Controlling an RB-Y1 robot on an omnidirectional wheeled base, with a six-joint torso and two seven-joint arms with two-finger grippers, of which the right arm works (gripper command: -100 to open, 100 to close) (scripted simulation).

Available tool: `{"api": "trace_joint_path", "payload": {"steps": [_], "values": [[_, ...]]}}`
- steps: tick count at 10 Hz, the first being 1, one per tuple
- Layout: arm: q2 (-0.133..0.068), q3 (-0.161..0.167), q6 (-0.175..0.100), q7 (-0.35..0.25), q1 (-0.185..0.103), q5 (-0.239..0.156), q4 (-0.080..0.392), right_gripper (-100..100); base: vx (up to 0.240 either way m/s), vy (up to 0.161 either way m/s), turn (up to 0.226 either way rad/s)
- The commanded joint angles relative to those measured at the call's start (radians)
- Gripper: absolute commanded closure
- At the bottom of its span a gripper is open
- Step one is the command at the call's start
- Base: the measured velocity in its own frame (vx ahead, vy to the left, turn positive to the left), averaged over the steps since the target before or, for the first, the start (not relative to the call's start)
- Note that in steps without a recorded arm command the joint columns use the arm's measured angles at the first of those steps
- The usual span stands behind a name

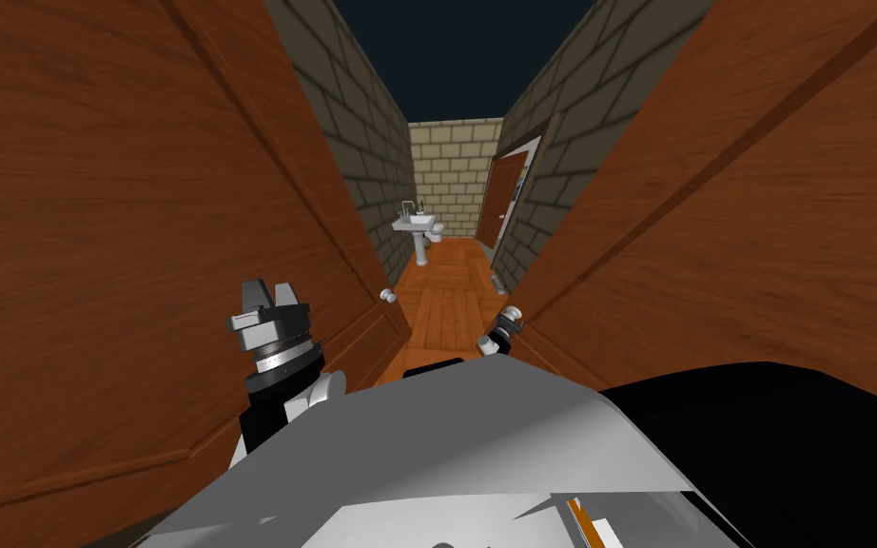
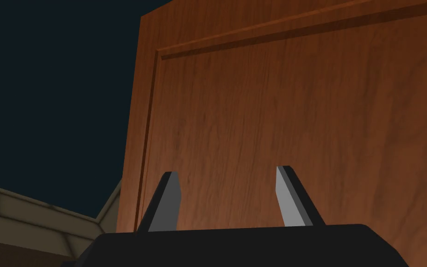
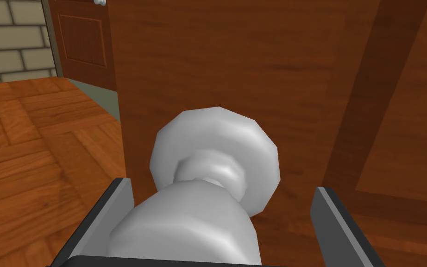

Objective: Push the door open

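White and faceted, the knob (image 3: 215,153) of the brown wooden door (image 3: 263,60) sat between the 2 spread fingers of the right gripper (image 3: 222,185). The gripper straddled the knob with its jaws released, not clamped on it. Just beside the knob ran the door's vertical edge, and past that edge lay a wood-block floor (image 3: 32,153). Across the gap from the knob stood a second wooden panel (image 2: 300,116) carrying 1 small white knob of its own (image 1: 389,296). The left gripper (image 2: 227,170) was held close before that panel, fingers apart and grasping nothing. Well beyond the knob, down a brick-walled passage, stood a white pedestal sink (image 1: 418,226) and a further brown door (image 1: 494,214).
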Motion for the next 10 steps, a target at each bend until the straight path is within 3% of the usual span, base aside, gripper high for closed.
{"api": "trace_joint_path", "payload": {"steps": [1,5,8,9,10], "values": [[0.001,-0.023,-0.031,0.000,0.015,-0.013,0.005,100,0.092,-0.082,-0.075],[0.030,-0.050,-0.059,0.020,0.011,-0.037,0.006,100,0.174,-0.113,-0.070],[0.068,-0.073,-0.082,0.037,0.008,-0.058,0.007,100,0.221,-0.060,-0.070],[0.061,-0.064,-0.072,0.032,-0.003,-0.053,0.018,100,0.098,-0.020,-0.034],[0.026,-0.083,-0.083,0.036,0.001,-0.071,0.017,100,0.074,-0.071,-0.039]]}}
